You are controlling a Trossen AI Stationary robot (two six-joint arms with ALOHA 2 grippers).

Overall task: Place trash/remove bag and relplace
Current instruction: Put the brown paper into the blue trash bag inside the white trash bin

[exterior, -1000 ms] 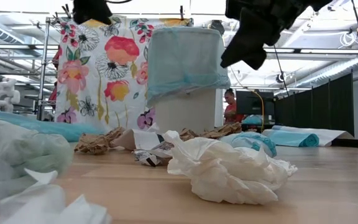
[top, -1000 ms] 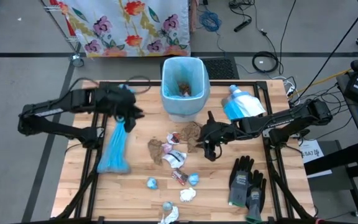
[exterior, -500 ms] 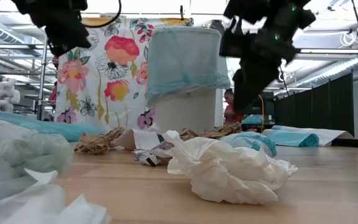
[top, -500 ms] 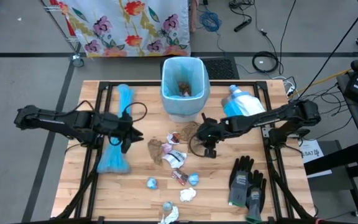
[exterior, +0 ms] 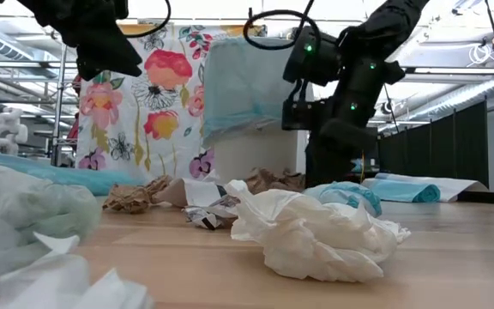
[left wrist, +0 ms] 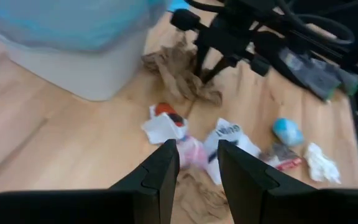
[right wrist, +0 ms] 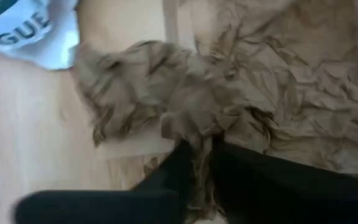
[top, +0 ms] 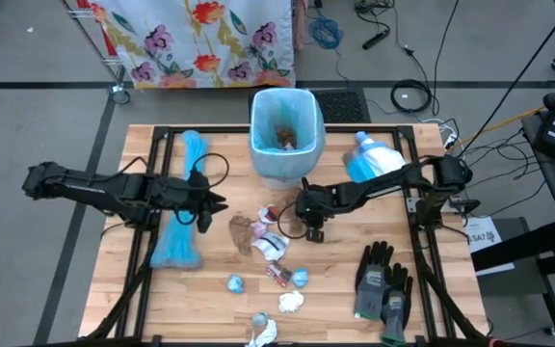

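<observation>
Your right gripper [top: 302, 210] sits low at the centre of the high view, just below the blue-lined trash bin [top: 284, 135], its fingers [right wrist: 179, 171] pinching a crumpled brown paper wad [right wrist: 185, 99] on the table. The rest of the trash lies below and left of it: another brown wad [top: 242, 232], a white printed wrapper [top: 273, 243], small blue scraps [top: 235, 283] and white tissue bits [top: 290, 301] toward the bottom edge. The grey-black gloves [top: 383, 281] lie at lower right, the blue-and-white packet [top: 374, 159] right of the bin, and a blue bag roll [top: 181, 217] at left.

Your left gripper [top: 203, 200] hovers over that roll, fingers [left wrist: 166, 171] narrowly parted with nothing between them.

Compared with a second ago, your right gripper has moved left and down onto the wad and closed on it; the left arm has swung lower and no longer covers the top of the roll.
</observation>
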